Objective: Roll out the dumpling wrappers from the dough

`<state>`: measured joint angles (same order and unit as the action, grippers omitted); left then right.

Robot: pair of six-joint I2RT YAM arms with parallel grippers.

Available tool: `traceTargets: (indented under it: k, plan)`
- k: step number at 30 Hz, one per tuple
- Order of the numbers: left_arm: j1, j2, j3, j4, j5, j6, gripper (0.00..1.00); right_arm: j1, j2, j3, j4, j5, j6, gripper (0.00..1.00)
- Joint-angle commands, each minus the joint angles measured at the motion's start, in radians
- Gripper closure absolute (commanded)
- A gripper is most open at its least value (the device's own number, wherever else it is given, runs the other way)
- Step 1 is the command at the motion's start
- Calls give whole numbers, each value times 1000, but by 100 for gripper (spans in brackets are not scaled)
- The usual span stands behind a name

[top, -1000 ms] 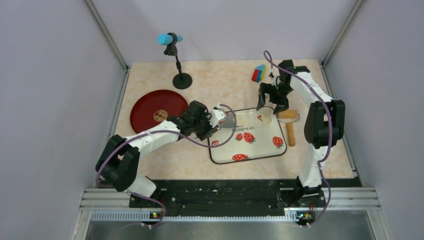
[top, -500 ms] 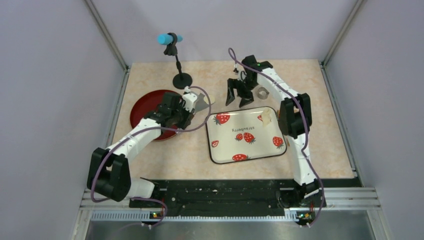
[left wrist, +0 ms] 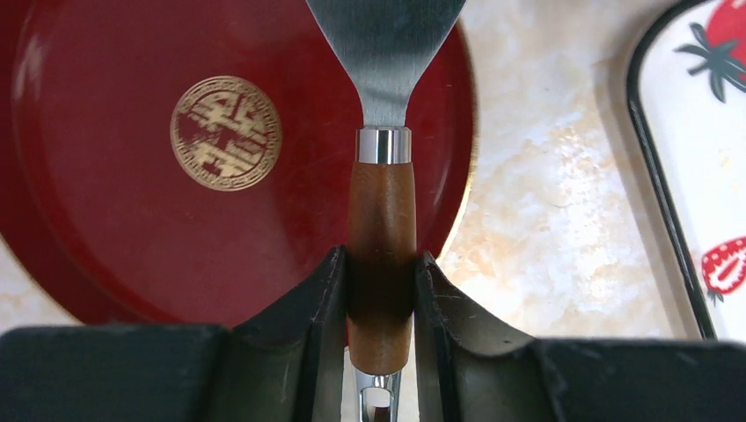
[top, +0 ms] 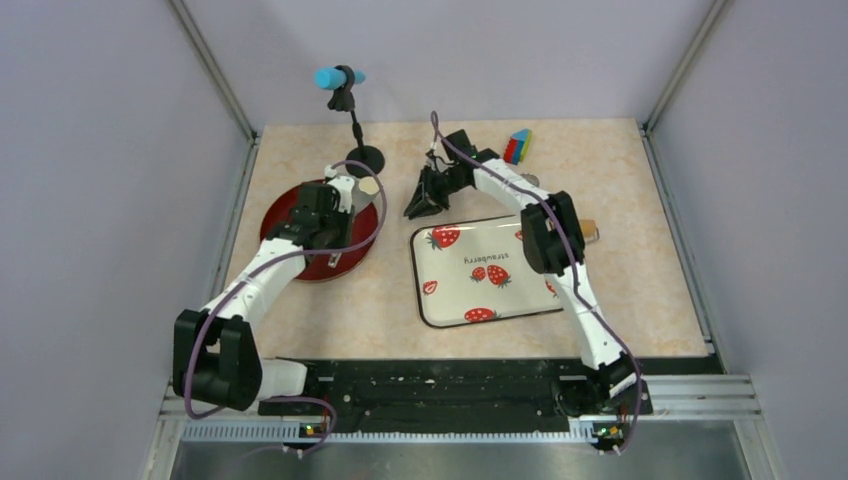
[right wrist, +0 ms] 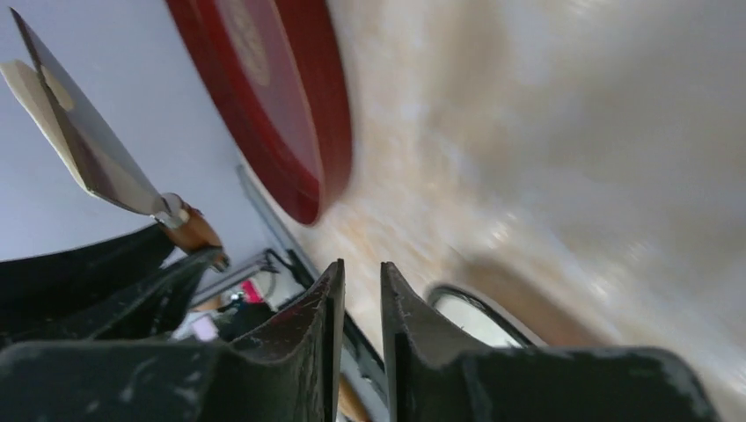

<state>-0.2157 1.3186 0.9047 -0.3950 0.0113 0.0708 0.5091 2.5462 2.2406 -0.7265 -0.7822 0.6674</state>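
My left gripper is shut on the brown wooden handle of a metal spatula. The blade hangs over the back right rim of the red plate. A pale round dumpling wrapper lies on the blade's tip. My right gripper hovers just beyond the strawberry tray's far left corner. Its jaws are nearly together, with a slim gap and nothing in it. The dough lump is hidden behind the right arm.
A black microphone stand with a blue head stands behind the plate. A coloured block lies at the back. The tan rolling pin's end peeks out right of the right arm. Grey walls close the table on three sides.
My left arm carried the spatula and wrapper from the tray leftward to the red plate. The right arm swung left from beside the rolling pin, and its jaws narrowed from wide open.
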Motion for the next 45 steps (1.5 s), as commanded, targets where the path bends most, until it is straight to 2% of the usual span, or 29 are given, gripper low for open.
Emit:
traceTargets:
  k: [1,3,6,11,15,19,24,31,35,37,41,45]
  plan:
    - [42,-61,-4,36,-71,-62,100,71,48,62,352,-148,323,87]
    - [58,-68,0,32,-116,-68,100,94,79,75,431,-162,414,100]
    - [70,-79,0,36,-165,-112,100,126,122,86,516,-172,513,100]
    - [78,-89,-6,49,-153,-122,100,173,186,150,512,-151,553,100]
    - [79,-92,-9,52,-133,-131,100,180,209,190,321,-67,447,100]
    - [79,-103,-15,48,-116,-137,100,177,212,259,94,84,292,100]
    - [79,-124,-38,49,-108,-150,100,163,187,283,-49,238,168,100]
    - [79,-138,-57,44,-86,-166,100,145,177,292,-152,321,67,100]
    - [79,-143,-61,39,-73,-171,100,140,158,307,-152,311,30,100]
    - [79,-144,-62,35,-70,-171,100,143,135,314,-169,353,-7,100]
    - [79,-144,-63,28,-67,-171,100,124,97,272,-219,426,-52,100]
    - [79,-137,-55,10,-54,-164,100,85,103,243,-277,435,-55,100]
